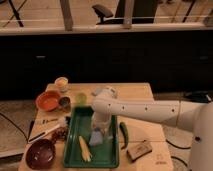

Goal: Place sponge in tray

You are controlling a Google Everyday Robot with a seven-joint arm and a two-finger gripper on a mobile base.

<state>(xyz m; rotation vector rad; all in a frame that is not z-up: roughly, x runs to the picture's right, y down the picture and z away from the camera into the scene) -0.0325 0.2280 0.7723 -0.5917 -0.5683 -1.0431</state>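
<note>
The dark-green tray [75, 150] lies on the wooden table in front of the middle. The light-blue sponge [96, 137] is inside the tray, near its right side. My gripper [99, 125] reaches in from the right on the white arm and hangs directly over the sponge, its tip at or just above it. The gripper body hides the sponge's top edge. A yellow corn cob [84, 148] lies in the tray, to the left of the sponge.
A green pepper [124, 135] and a tan-and-dark block [139, 149] lie right of the tray. An orange bowl [48, 101], a maroon bowl [41, 154], a small can [65, 103], a green cup [81, 98] and a pale cup [61, 84] stand to the left and behind.
</note>
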